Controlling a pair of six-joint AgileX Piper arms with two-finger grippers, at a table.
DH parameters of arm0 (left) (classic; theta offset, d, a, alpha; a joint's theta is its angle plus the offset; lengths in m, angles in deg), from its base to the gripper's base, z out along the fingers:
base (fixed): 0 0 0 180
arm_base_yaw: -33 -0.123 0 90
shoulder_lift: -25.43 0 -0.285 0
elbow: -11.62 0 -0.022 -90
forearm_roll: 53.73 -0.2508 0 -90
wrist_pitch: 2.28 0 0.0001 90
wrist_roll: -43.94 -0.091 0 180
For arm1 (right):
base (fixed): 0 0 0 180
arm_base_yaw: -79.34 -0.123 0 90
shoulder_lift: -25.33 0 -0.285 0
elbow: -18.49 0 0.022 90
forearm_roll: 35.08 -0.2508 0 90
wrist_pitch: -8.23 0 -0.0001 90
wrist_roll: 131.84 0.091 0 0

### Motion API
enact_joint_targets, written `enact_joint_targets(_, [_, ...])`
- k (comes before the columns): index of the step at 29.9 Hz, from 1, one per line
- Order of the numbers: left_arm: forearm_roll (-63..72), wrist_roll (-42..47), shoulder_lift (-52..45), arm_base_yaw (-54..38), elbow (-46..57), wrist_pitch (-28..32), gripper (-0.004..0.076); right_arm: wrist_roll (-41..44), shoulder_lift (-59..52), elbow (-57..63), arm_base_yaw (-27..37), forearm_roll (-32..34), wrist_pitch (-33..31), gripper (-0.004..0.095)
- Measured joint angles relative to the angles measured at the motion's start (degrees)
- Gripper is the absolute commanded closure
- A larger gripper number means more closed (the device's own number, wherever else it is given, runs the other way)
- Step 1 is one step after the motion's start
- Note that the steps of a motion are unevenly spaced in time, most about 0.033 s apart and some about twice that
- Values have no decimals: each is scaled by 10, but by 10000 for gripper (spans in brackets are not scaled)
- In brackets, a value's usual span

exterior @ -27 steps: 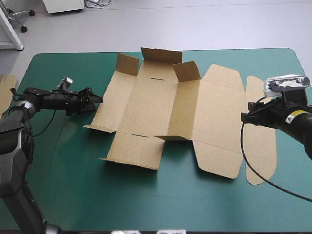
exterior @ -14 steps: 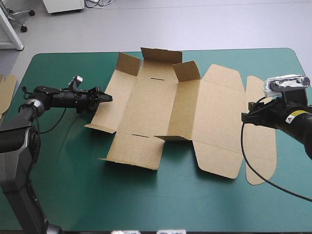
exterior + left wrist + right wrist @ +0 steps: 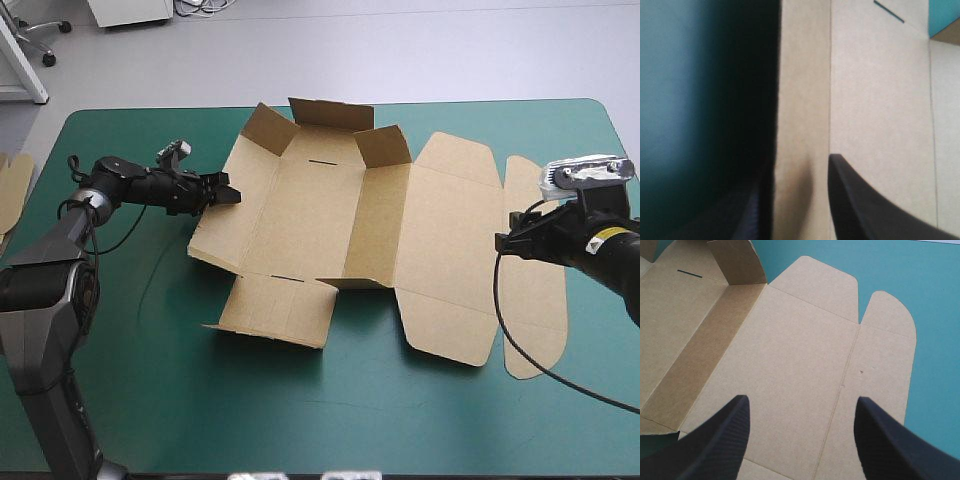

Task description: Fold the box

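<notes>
The brown box point(image 3: 330, 215) lies as a cut sheet in the middle of the teal-green table, its far flaps point(image 3: 330, 112) standing up. Its left panel point(image 3: 222, 220) is tilted up off the cover. My left gripper point(image 3: 228, 192) is at that panel's outer edge, and in the left wrist view the gripper point(image 3: 797, 167) is closing on the box, the board's edge point(image 3: 795, 100) between its fingers. My right gripper point(image 3: 500, 243) hangs open over the lid end; the right wrist view has the gripper point(image 3: 801, 399) above the flat lid panel point(image 3: 790, 355), not touching it.
An edge of more brown board point(image 3: 12, 185) shows at the table's left edge. The rounded lid flaps point(image 3: 530, 300) lie flat toward the right edge. Bare teal-green cover point(image 3: 300, 410) stretches along the table's near side.
My left gripper has moved right and farther back onto the box's left panel, and that panel has risen from flat to tilted. The right arm has not moved.
</notes>
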Motion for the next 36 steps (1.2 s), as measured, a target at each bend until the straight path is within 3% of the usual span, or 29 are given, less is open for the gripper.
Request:
enact_joint_targets(6, [-19, 8, 1, 0, -3, -4, 638, 0, 0, 0, 0, 0, 0, 333])
enact_joint_targets(9, [-18, 1, 1, 4, -5, -7, 738, 0, 0, 0, 0, 0, 0, 333])
enact_joint_targets(23, [-76, -55, 4, 29, -72, -50, 738, 0, 0, 0, 0, 0, 0, 333])
enact_joint_targets(30, [-167, -59, 31, 29, -183, -135, 738, 0, 0, 0, 0, 0, 0, 334])
enact_joint_targets(36, [-203, -108, 43, 35, -268, -158, 731, 0, 0, 0, 0, 0, 0, 343])
